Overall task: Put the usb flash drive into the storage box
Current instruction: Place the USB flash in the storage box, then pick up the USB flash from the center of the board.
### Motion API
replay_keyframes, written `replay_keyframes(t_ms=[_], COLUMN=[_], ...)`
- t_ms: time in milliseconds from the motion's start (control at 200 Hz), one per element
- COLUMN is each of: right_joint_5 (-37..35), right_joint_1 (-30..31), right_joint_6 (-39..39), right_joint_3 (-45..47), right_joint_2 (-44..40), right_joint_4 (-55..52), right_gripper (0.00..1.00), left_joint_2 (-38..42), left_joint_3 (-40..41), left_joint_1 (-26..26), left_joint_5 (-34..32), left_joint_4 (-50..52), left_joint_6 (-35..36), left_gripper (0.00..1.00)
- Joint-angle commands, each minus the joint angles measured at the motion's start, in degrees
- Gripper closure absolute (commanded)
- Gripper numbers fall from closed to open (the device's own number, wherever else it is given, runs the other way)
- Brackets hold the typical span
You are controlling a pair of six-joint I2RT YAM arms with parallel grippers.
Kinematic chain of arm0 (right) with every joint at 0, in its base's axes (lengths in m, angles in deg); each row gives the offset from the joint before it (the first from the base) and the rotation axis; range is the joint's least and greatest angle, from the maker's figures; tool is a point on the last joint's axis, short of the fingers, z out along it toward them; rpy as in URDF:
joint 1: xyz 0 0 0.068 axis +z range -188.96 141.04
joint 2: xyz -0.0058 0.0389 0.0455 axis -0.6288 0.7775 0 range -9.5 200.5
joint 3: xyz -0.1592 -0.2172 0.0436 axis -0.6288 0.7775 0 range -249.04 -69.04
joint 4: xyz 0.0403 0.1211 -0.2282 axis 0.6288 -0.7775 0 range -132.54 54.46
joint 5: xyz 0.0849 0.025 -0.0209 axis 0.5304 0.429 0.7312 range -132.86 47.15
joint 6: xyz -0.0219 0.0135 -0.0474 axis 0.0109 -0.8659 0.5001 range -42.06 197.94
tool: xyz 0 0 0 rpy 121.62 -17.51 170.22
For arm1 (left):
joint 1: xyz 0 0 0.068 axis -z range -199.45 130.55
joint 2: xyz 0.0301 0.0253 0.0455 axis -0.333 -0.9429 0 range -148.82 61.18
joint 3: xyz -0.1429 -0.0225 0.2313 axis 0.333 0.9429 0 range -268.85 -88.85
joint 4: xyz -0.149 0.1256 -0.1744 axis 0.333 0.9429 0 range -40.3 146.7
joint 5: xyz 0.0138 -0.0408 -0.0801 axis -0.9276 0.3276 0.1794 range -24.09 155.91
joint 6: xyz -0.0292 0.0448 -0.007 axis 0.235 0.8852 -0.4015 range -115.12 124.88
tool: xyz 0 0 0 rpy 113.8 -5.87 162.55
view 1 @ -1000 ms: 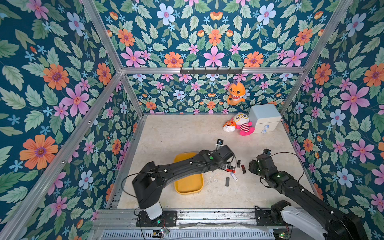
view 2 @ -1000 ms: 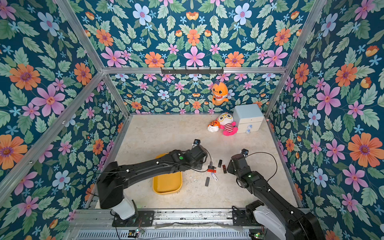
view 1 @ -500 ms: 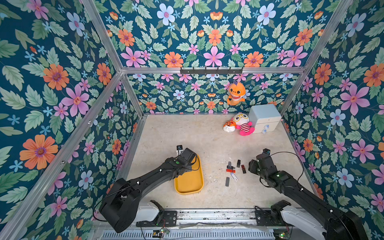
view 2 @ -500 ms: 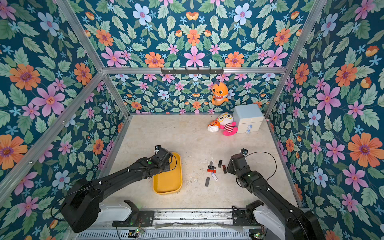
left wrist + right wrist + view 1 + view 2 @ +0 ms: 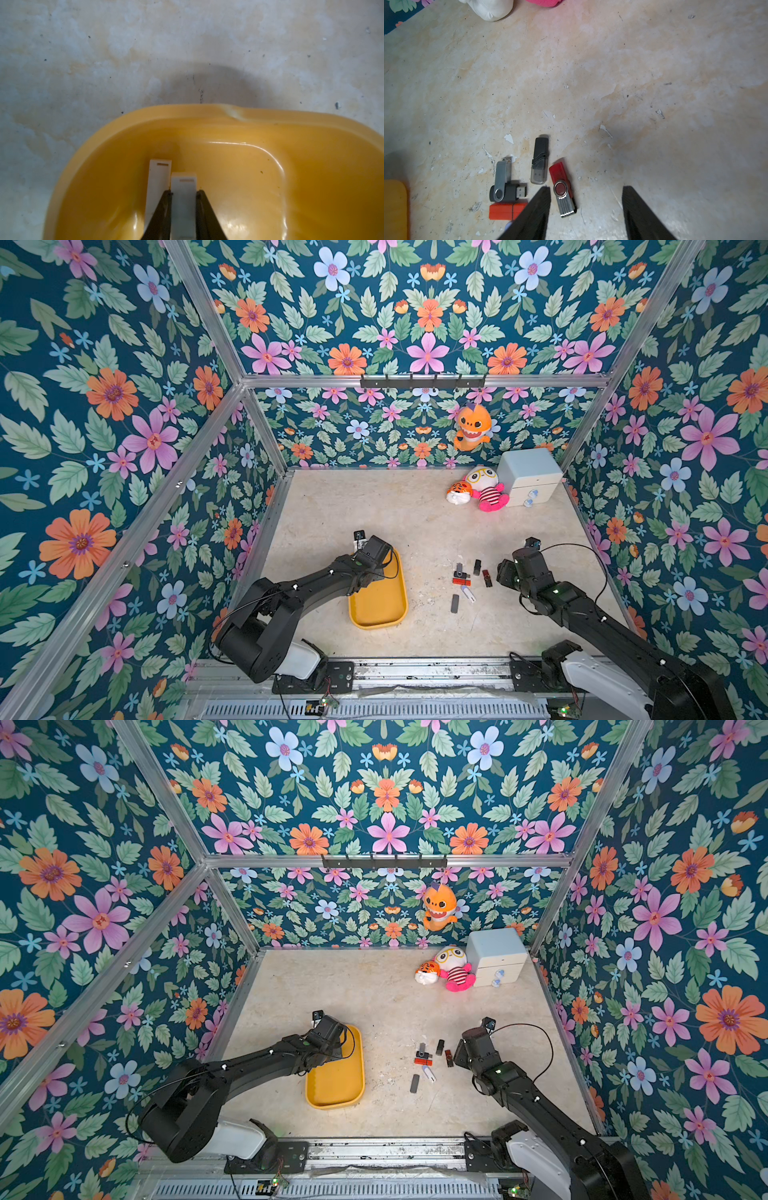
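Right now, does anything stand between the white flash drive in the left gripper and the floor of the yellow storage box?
Nothing visible does. The left gripper holds the white flash drive inside the rim of the storage box, over its bare floor. A second white piece lies beside it, apparently not under it.

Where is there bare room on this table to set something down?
Widest: the table between the tray and the plush toys. Also the tray's near half, and the strip between tray and drives. Crowded: the drives beside the right gripper, the cabinet corner, and the tray's far end under the left gripper, a white drive between its jaws.
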Motion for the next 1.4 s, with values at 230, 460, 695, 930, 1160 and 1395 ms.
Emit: replay_keyframes(t_ms=[230,460,695,930,1160,1395], right_joint_5=[0.5,6.8,6.2,2.2,4.5,4.7], right_joint_1=[0.1,0.8,17.0,30.0,33.5,34.3], right_joint_6=[0.5,-2.4,-16.1,-23.5,-25.6,-26.1], right_joint_3=[-0.9,-9.9,-20.2,-25.6,-27.6,-29.9], right_joint_2=[0.9,-1.8,3.4,19.2,31.5,37.7], right_joint_4=[0.0,-14.8,-30.7,-31.5,-26.4,-25.9], right_gripper=[0.39,0.42,0.41,0.35,0.4,0.49], left_joint_2=[3.9,13.0,22.1,27.9,31.6,31.3], left_joint_3=[-5.1,-11.0,-8.6,-6.7,-5.5,-5.6], left_joint_1=[0.0,0.0,0.0,0.0,0.1,0.1], left_joint_5=[2.9,5.9,2.9,4.3,4.0,4.6], left_joint_4=[5.0,15.8,19.7,19.2,18.2,18.1], left_joint_6=[1.9,7.0,12.4,12.6,12.9,13.4], left_gripper=[0.47,0.46,0.45,0.44,0.42,0.42])
